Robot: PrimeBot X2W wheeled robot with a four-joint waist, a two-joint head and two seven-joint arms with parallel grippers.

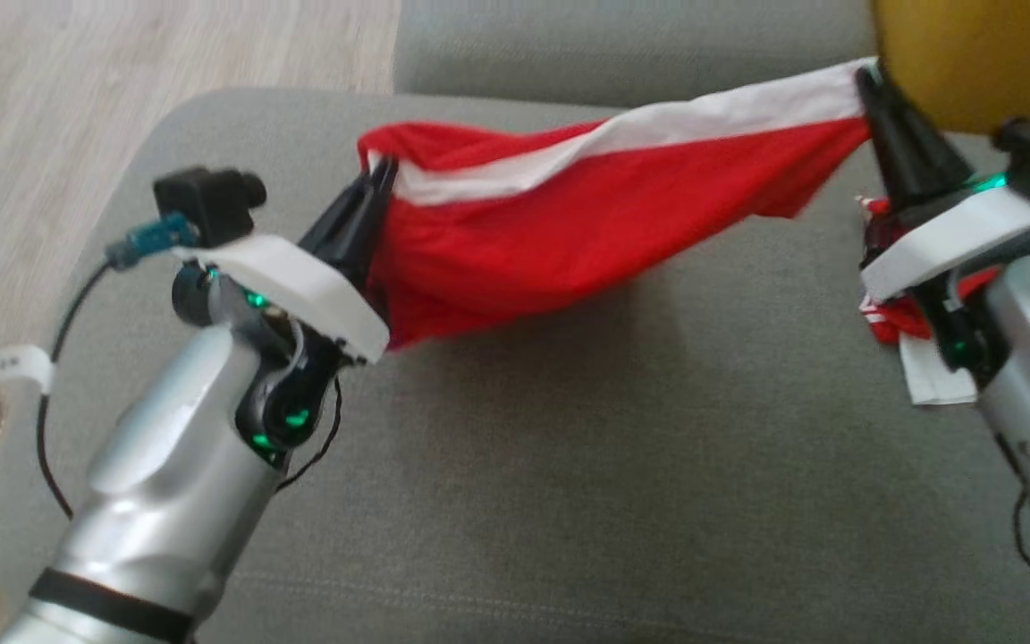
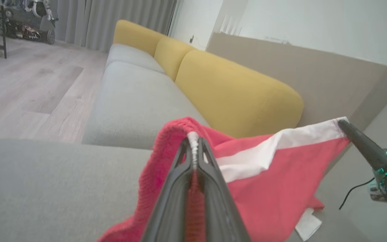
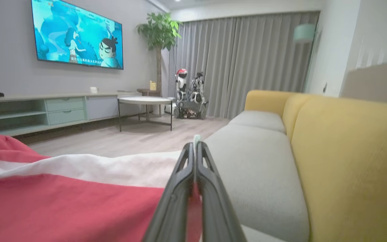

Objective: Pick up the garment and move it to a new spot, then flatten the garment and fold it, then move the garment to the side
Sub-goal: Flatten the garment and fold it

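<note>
A grey sofa seat point(image 1: 569, 465) is backed by a yellow cushion point(image 1: 971, 54) at one o'clock. Over it the red-and-white garment point(image 1: 586, 215) is held stretched, one end clamped in the jaws of the left gripper point(image 1: 381, 179) at ten o'clock, the other in those of the right gripper point(image 1: 865, 80) at two o'clock.

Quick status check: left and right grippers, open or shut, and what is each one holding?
Left gripper: closed, pinching one end of the red and white garment.
Right gripper: closed, pinching the garment's other end.
</note>
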